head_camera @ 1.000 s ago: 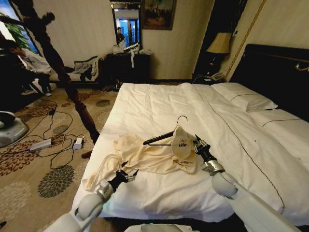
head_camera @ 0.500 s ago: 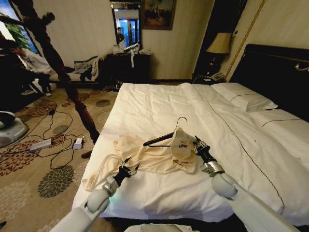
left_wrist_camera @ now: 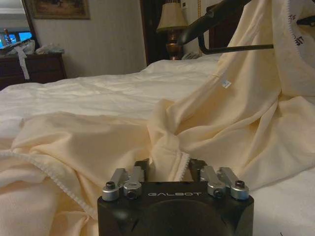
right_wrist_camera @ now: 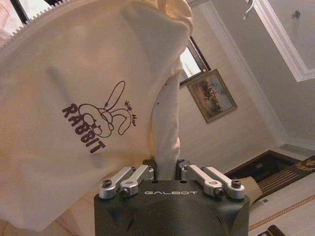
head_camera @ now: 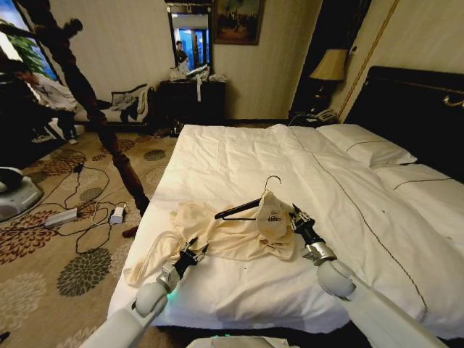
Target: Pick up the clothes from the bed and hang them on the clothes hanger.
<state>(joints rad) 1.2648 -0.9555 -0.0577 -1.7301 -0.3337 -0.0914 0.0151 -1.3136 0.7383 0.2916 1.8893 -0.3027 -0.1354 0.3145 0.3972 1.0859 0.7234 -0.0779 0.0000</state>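
Cream, pale-yellow soft fabric shirt [head_camera: 232,235] lies crumpled near the foot edge of the large double bed with its white duvet [head_camera: 290,167], one part of it already drawn up over the thin black triangular hanger with the slim curved metal hook [head_camera: 246,204].

The right end effector [head_camera: 295,216] is closed on a fold of the shirt by the rabbit print, lifting that end, and the hanger's far shoulder sits inside the raised cloth. The left end effector [head_camera: 193,254] rests low on the duvet at the shirt's near hem; in its wrist view a rolled edge of fabric [left_wrist_camera: 170,162] stands between its fingers [left_wrist_camera: 129,178], which are still about half open and closing on it.

Judging by this, the step in hand is to work the rest of the garment over the hanger's free shoulder. To do it well, the right arm should hold its end steady and high enough that the hanger does not slip out. The left should take one layer of the hem, not a bunch, and not the duvet beneath. Pulling slowly toward the bare hanger arm, the cloth kept lightly taut, should keep the hanger from tipping or sliding.
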